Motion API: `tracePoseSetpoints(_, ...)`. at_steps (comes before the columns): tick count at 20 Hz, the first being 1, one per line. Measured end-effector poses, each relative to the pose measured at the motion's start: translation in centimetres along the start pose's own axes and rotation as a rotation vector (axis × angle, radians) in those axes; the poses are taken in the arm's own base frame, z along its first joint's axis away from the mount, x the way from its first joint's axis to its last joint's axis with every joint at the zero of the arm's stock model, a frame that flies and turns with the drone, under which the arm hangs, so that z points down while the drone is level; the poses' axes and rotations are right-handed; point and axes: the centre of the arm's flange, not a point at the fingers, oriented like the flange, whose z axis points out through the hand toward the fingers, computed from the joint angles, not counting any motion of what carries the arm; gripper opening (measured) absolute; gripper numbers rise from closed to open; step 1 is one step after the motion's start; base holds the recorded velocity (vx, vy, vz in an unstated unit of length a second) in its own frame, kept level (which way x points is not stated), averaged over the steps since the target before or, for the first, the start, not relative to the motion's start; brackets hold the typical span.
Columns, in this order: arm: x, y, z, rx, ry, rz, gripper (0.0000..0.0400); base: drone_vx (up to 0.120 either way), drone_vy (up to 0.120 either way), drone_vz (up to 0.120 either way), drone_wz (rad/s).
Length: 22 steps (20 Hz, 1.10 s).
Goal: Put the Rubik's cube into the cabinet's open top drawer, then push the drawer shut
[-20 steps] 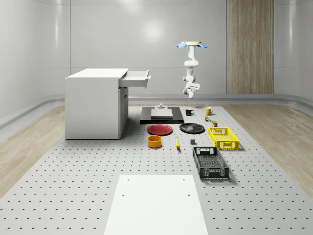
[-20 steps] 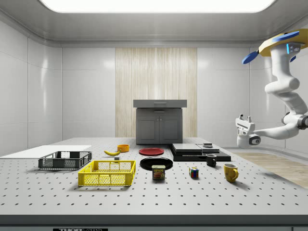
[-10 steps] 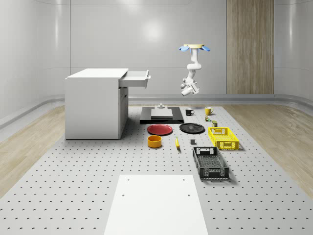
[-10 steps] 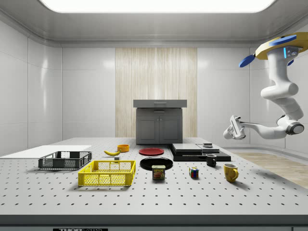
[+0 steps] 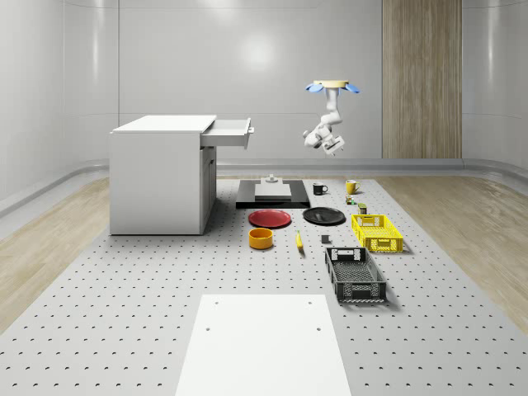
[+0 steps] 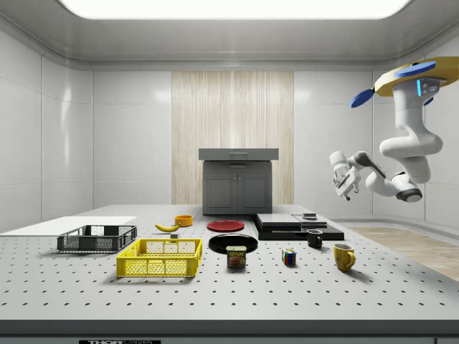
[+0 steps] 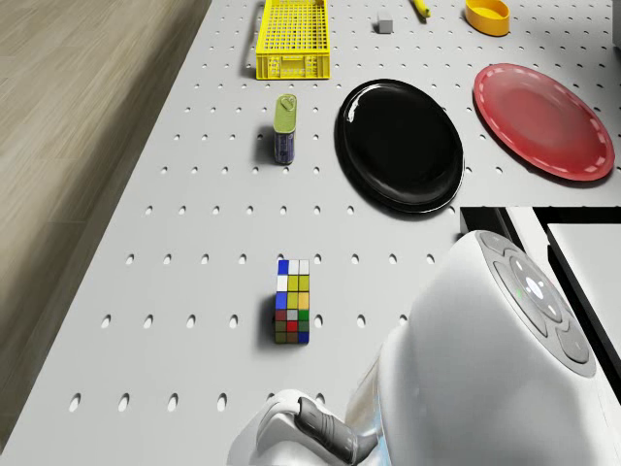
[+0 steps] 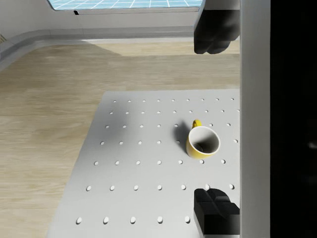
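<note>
My drone (image 6: 412,73) hovers high above the table's (image 5: 124,330) far end, its gripper (image 8: 214,119) spread wide and empty, looking down on the yellow mug (image 8: 202,142). The Rubik's cube (image 7: 293,302) sits flat on the table just beside that mug, short of the black plate (image 7: 400,144) and well apart from the cabinet (image 5: 161,177) and its open top drawer (image 5: 231,132). I judge the cube light, rigid and slick-faced, best pinched square across two opposite flat sides.
</note>
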Motion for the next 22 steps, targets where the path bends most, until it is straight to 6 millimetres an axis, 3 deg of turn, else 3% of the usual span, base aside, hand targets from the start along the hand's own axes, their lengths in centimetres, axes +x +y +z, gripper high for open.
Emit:
tracePoseSetpoints(5,-1.9,-1.9,0.3,-0.194,0.200,-0.007,0.0400,0.120,0.120,-0.120,0.000)
tracePoseSetpoints(13,-2.9,-2.9,0.8,-0.297,0.308,-0.011,0.0400,0.120,0.115,-0.120,0.000)
tracePoseSetpoints(17,-3.1,-3.0,0.9,-0.313,0.326,-0.011,0.0400,0.120,0.000,0.000,0.000)
tracePoseSetpoints(22,-3.2,-3.1,0.9,-0.322,0.336,-0.012,0.0400,0.120,0.000,-0.112,0.000)
